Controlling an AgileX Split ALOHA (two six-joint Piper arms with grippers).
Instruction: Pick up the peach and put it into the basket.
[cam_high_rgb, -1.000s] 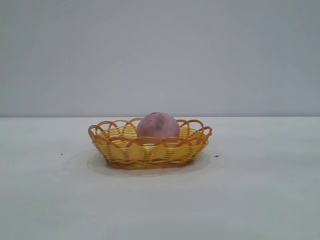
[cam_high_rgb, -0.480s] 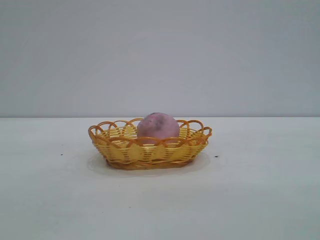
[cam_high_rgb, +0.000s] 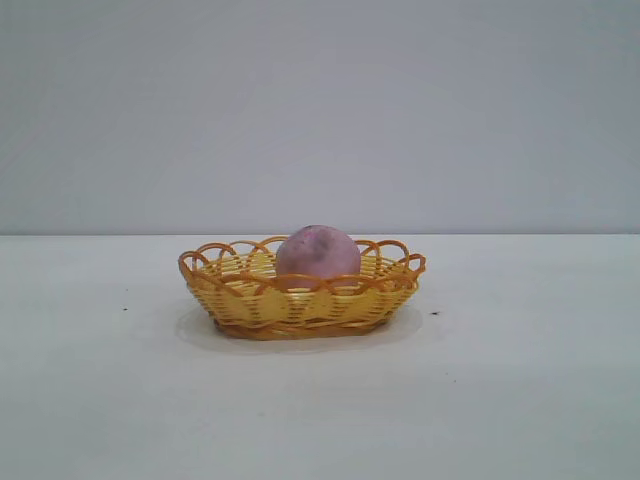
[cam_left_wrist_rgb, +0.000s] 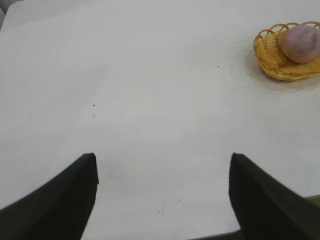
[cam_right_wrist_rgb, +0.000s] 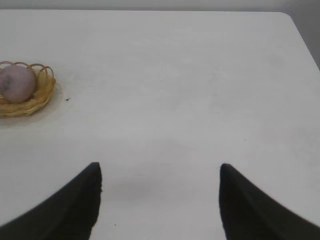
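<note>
The pink-mauve peach (cam_high_rgb: 317, 251) lies inside the yellow wicker basket (cam_high_rgb: 300, 305) with the orange looped rim, in the middle of the white table. The peach (cam_left_wrist_rgb: 300, 43) and the basket (cam_left_wrist_rgb: 270, 57) also show far off in the left wrist view, and the peach (cam_right_wrist_rgb: 16, 83) and the basket (cam_right_wrist_rgb: 44, 92) in the right wrist view. My left gripper (cam_left_wrist_rgb: 162, 160) is open and empty, far from the basket over bare table. My right gripper (cam_right_wrist_rgb: 160, 167) is open and empty, also far from the basket. Neither gripper shows in the exterior view.
The white table (cam_high_rgb: 520, 400) spreads around the basket, with a few small dark specks (cam_high_rgb: 434, 313) on it. A grey wall (cam_high_rgb: 320, 110) stands behind. The table's near edge shows in the left wrist view (cam_left_wrist_rgb: 220, 235).
The basket with the peach sits a few pixels further right than before; otherwise nothing has visibly changed.
</note>
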